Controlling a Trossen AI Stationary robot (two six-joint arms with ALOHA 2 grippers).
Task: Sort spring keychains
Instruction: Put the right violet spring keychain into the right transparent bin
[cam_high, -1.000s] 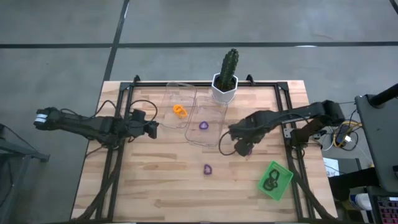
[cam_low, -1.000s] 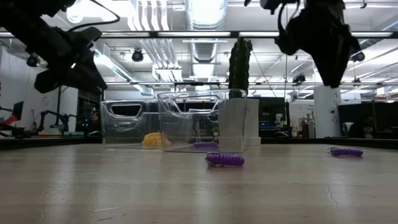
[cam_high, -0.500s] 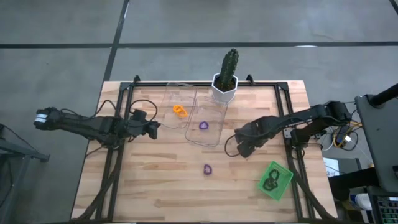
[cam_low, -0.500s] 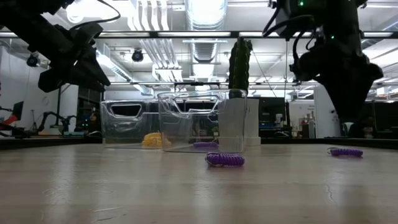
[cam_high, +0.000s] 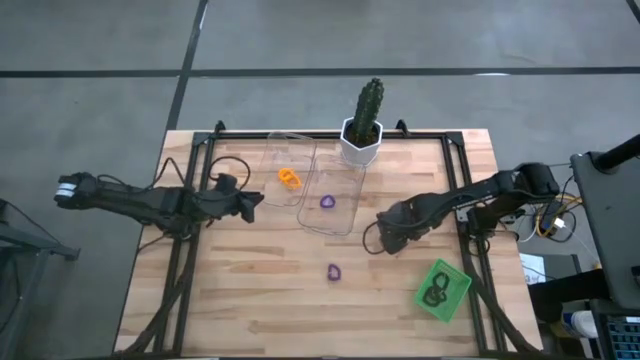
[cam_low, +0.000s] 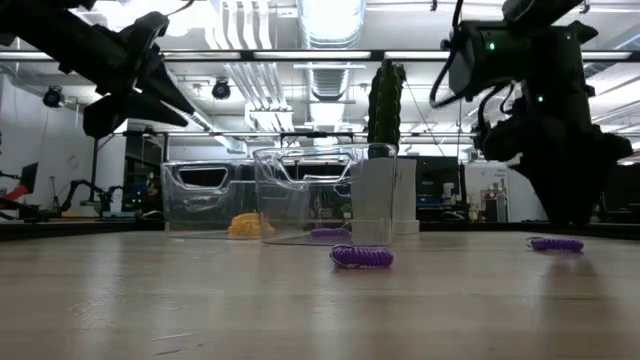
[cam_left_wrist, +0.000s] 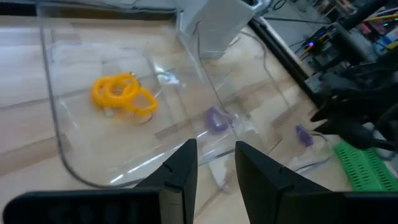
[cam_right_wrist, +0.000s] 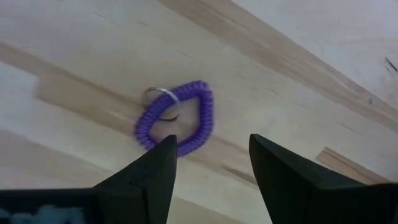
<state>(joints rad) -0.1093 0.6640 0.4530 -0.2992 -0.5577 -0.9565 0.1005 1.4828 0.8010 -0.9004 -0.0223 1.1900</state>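
Three purple spring keychains show. One (cam_right_wrist: 176, 124), with a metal ring, lies flat on the wood just past my right gripper's (cam_right_wrist: 211, 146) open fingers, which point down over it (cam_low: 556, 243). Another (cam_high: 334, 271) lies near the table's middle. The third (cam_high: 327, 201) lies in a clear tray (cam_high: 345, 226). An orange keychain (cam_high: 289, 178) lies in the neighbouring clear tray (cam_high: 272, 150). Black ones (cam_high: 433, 294) lie in a green bin (cam_high: 455, 276). My left gripper (cam_high: 258, 203) hovers at the trays' left side, slightly open and empty (cam_left_wrist: 214, 149).
A cactus in a white pot (cam_high: 361, 140) stands at the far edge behind the trays. Black frame rails (cam_high: 180, 270) run along the table's left and right sides. Bare wood lies along the near edge.
My right gripper has come down toward the table, over the purple keychain at the right. My left gripper has tipped its fingers upward while staying beside the trays. No keychain has moved.
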